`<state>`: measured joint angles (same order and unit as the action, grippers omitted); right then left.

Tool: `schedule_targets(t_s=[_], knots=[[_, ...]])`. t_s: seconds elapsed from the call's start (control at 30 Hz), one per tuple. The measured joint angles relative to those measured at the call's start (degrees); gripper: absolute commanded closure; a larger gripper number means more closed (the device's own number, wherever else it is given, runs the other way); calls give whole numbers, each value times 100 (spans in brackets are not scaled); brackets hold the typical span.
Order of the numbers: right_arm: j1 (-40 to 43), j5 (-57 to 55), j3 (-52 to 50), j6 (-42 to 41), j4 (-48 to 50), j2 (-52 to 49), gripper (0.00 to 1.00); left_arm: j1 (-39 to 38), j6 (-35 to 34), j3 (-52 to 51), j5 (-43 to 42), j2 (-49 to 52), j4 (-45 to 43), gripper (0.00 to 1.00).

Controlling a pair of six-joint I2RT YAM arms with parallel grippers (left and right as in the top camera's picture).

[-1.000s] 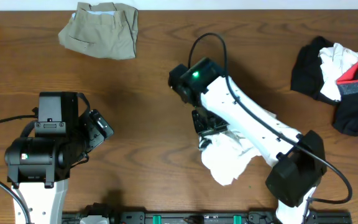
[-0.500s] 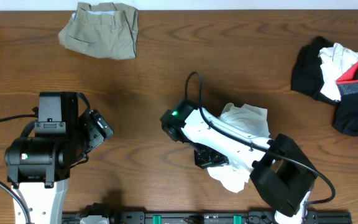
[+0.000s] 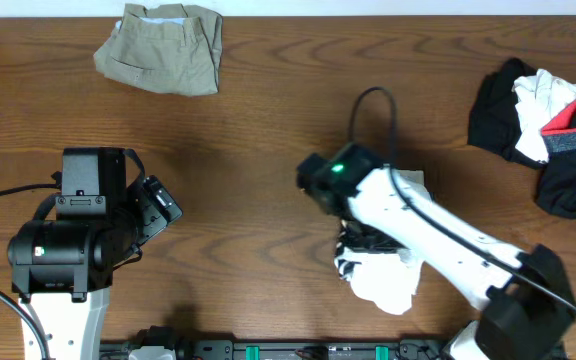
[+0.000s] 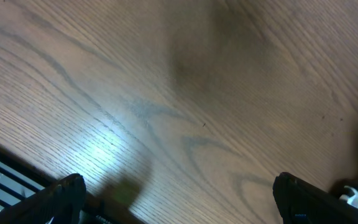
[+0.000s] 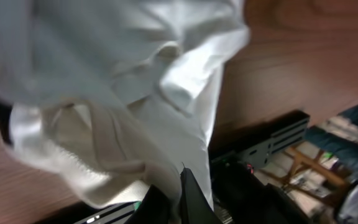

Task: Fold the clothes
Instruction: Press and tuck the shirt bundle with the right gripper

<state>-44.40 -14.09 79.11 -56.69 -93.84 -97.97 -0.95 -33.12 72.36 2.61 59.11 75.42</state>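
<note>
The white garment (image 3: 383, 285) lies crumpled on the bench (image 3: 268, 130), near the front edge and right of the middle. It sits directly under the right arm, which reaches in from the front right corner. The right claw (image 3: 353, 248) is at the garment's left side, touching it, with most of the cloth just in front of and to the right of the claw. In the right wrist view the white folds fill the left and middle of the frame and gather down to the dark fingers (image 5: 182, 196). These are pressed together with cloth pinched between them, so the claw is gripping the garment.

The garment is a bunched heap with no clear collar or hem showing. Its long axis runs roughly from back to front. A small patch of white shows past the arm toward the back, and the fuller, rounded end points at the front edge.

The left claw (image 4: 179, 202) is well apart from the garment, over the left part of the bench. Its two fingertips (image 4: 64, 196) are spread wide, with only bare wood between them.

A folded pair of khaki shorts (image 3: 163, 45) rests at the back edge, toward the left corner. A pile of black, white and red clothes (image 3: 553, 130) sits at the right edge.
</note>
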Motion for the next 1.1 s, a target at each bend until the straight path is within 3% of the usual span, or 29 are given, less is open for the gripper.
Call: schedule_targets(t_s=[0.43, 0.63, 0.73, 0.8, 0.83, 0.87, 1.1], knots=[[852, 107, -2048, -37, 957, 446, 95, 0, 0, 0, 39, 4, 0, 2], [1436, 101, -2155, -63, 859, 448, 84, 0, 2, 0, 39, 4, 0, 2], [1775, 28, -2140, -68, 723, 452, 73, 0, 2, 0, 39, 4, 2, 2], [2002, 2, -2041, 2, 640, 452, 59, 0, 2, 0, 39, 4, 2, 2], [2074, -28, -1969, 35, 608, 452, 41, 0, 2, 0, 39, 4, 2, 2], [2162, -20, -1838, 146, 581, 452, 4, 0, 2, 0, 39, 4, 2, 2], [2216, -118, -710, 750, 439, 505, 1, 0, 2, 0, 39, 4, 11, 2]])
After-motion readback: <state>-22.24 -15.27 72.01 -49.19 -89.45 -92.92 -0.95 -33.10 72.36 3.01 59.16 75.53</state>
